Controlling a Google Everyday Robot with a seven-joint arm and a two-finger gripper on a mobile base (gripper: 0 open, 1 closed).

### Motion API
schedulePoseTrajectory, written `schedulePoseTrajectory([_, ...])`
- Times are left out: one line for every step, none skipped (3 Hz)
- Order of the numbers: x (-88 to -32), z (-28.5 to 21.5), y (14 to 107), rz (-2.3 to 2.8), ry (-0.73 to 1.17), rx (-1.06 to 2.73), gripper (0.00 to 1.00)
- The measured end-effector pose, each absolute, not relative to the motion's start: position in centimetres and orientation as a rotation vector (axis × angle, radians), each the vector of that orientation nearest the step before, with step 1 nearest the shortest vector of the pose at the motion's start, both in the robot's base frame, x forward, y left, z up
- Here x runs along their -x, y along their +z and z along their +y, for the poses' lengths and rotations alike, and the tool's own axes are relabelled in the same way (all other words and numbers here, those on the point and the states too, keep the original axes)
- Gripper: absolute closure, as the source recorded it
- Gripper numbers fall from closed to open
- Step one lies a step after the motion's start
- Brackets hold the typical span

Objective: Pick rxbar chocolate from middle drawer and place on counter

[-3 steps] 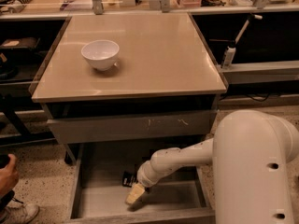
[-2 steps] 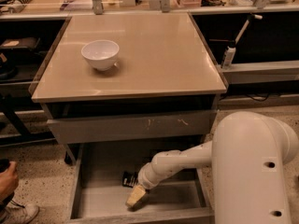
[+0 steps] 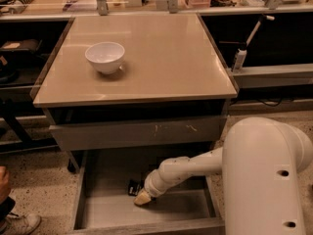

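Note:
The middle drawer is pulled out below the counter, its grey floor showing. The rxbar chocolate lies on the drawer floor as a small black wrapper, partly hidden behind my arm. My gripper reaches down into the drawer with its pale tip right beside the bar, just to its front right. The white arm comes in from the right over the drawer's side wall.
A white bowl stands on the counter's left part. The grey drawer front with pale scuff marks sits closed above the open drawer. Dark side shelves flank the counter. A person's shoe is at the lower left on the floor.

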State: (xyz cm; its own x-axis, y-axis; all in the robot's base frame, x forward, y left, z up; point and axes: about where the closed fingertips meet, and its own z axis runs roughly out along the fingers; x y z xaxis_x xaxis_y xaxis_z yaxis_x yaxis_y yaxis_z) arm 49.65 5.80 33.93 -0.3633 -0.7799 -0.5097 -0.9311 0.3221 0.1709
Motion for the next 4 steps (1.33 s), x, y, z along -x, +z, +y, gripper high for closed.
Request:
schedulePoseTrajectory([-49.65,5.80,33.93,2.259,0.632,1.529,0.65])
schedulePoseTrajectory([-49.65,5.80,33.93,2.259,0.632,1.529,0.89])
schedulePoseTrajectory([-49.65,5.80,33.93,2.259,0.632,1.529,1.00])
schedulePoseTrajectory([-49.65,5.80,33.96,2.259,0.632,1.529,1.00])
